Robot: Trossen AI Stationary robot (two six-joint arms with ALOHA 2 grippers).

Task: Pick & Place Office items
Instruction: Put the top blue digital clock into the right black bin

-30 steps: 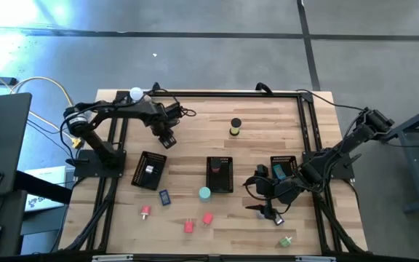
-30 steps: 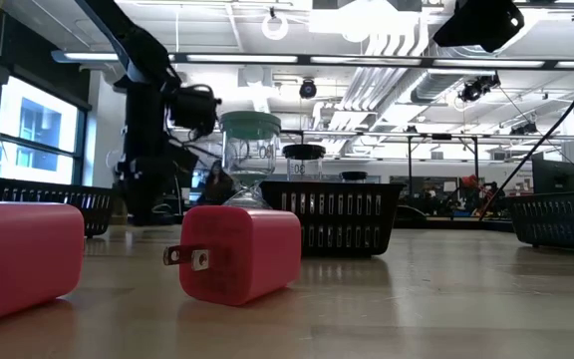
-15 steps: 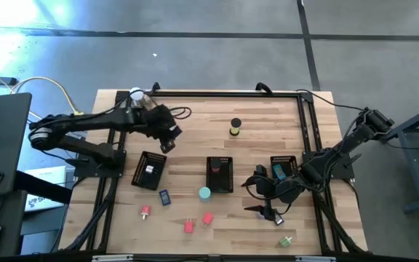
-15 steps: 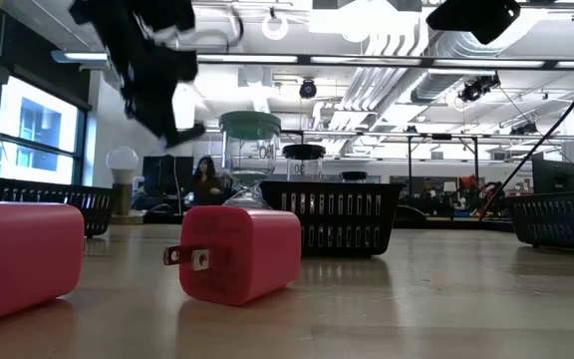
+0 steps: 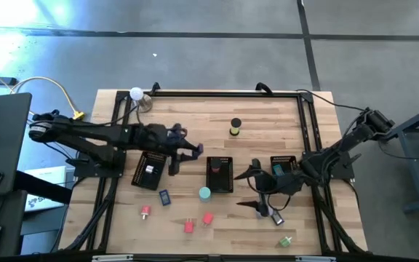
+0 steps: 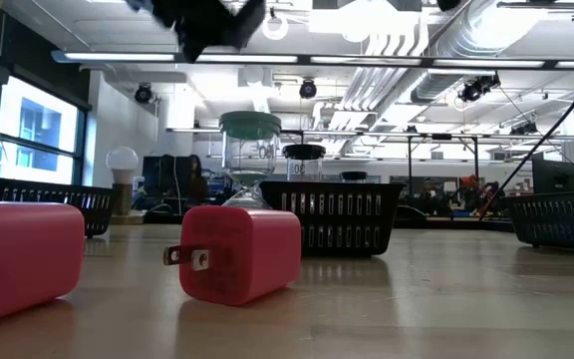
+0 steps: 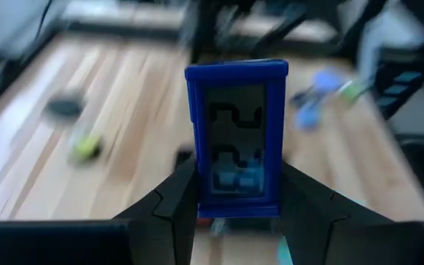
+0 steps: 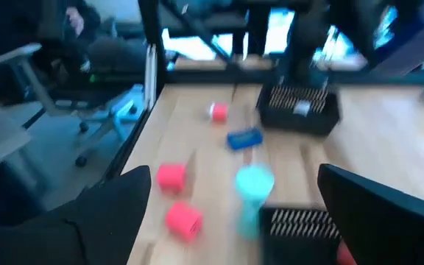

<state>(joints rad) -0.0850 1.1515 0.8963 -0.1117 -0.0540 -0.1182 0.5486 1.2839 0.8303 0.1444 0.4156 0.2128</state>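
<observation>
- High view: we look down on a pale wooden table (image 5: 195, 116) framed in black rail, grey floor around it. A second ago the left arm reached down to the table just behind the left mesh tray; now the left gripper (image 5: 182, 149) has swung in between the left mesh tray (image 5: 148, 170) and the middle mesh tray (image 5: 219, 175), which we read as a carry toward a tray. The right gripper (image 5: 255, 189) hovers by the right mesh tray (image 5: 283, 167), jaws spread wide and empty. We count three trays, three red or pink pieces (image 5: 188, 226), one teal-capped hourglass (image 5: 204, 193), one blue rectangle (image 5: 164, 196), one green bit (image 5: 286, 241).
- Low view: open workshop behind; two pink plug blocks (image 6: 237, 252) lie close to the lens, and the left arm has gone up to the top edge, still partly in sight.
- Left wrist view: its fingers (image 7: 179, 199) clamp a dark blue timer (image 7: 235, 136) upright, partly closed around it.
- Right wrist view: wide fingers (image 8: 109, 202), nothing between.
</observation>
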